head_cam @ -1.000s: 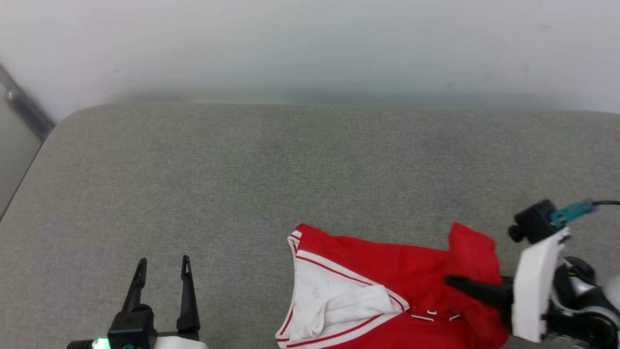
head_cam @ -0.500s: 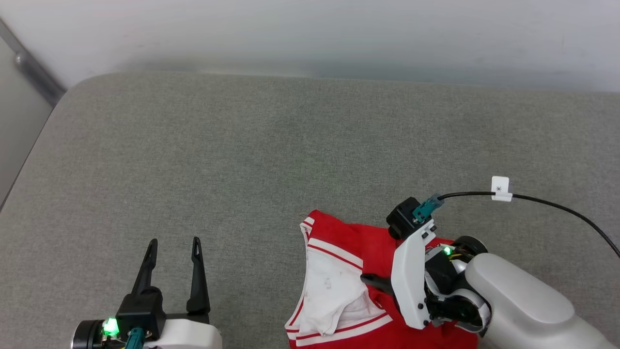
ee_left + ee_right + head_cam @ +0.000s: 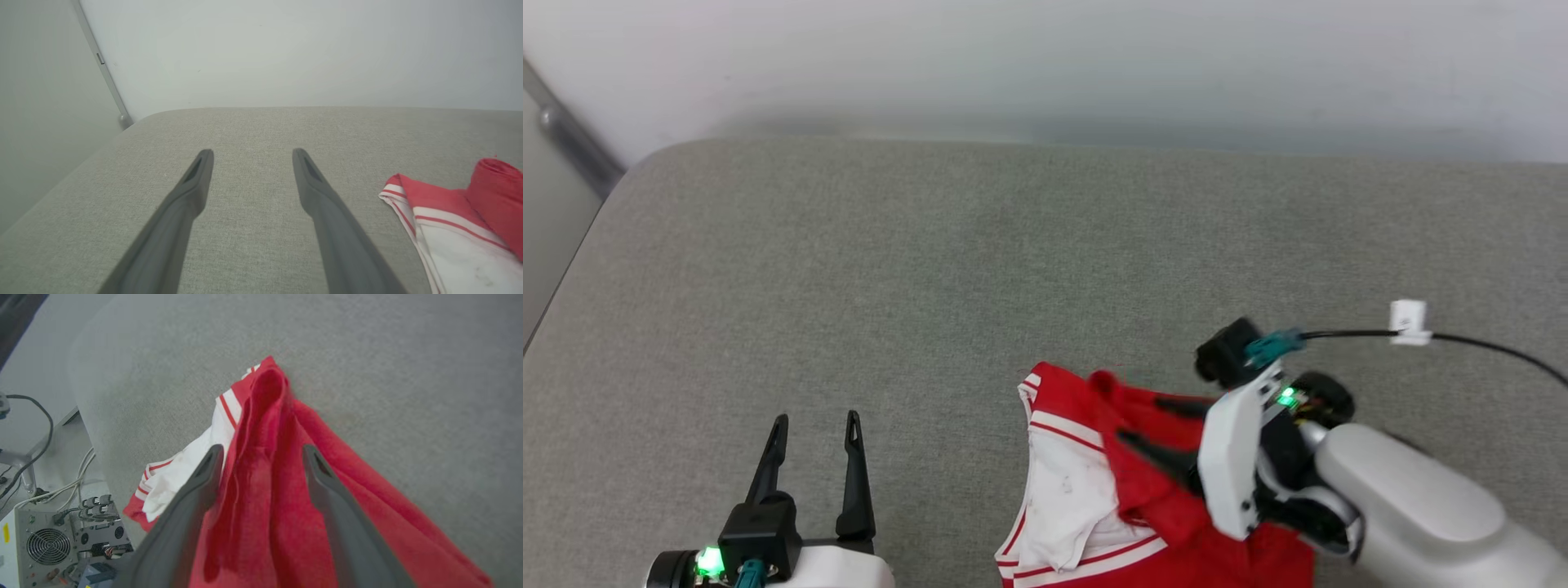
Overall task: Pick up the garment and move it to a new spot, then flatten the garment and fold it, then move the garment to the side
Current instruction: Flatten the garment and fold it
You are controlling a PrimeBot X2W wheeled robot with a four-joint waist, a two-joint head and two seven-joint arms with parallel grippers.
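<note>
The garment (image 3: 1063,482), red with a white panel and red-white striped trim, lies bunched at the near edge of the grey cushion (image 3: 947,269). My right gripper (image 3: 1141,419) reaches over it from the right, fingers pointing left. In the right wrist view the right gripper (image 3: 262,449) is open, its fingers astride a raised red fold of the garment (image 3: 327,433) that lies loose between them. My left gripper (image 3: 817,418) stands open over bare cushion, left of the garment. The left wrist view has the left gripper (image 3: 251,152) with nothing between its fingers and the garment (image 3: 441,204) at the right.
A white wall (image 3: 1045,57) backs the cushion. A black cable with a white tag (image 3: 1409,318) runs off to the right from my right wrist. Beyond the cushion's near edge, a fan box and loose cables (image 3: 49,539) sit on the floor.
My right gripper carried a red fold leftward over the garment, then opened and let it go. The left gripper stayed open. The head camera shifted a little.
</note>
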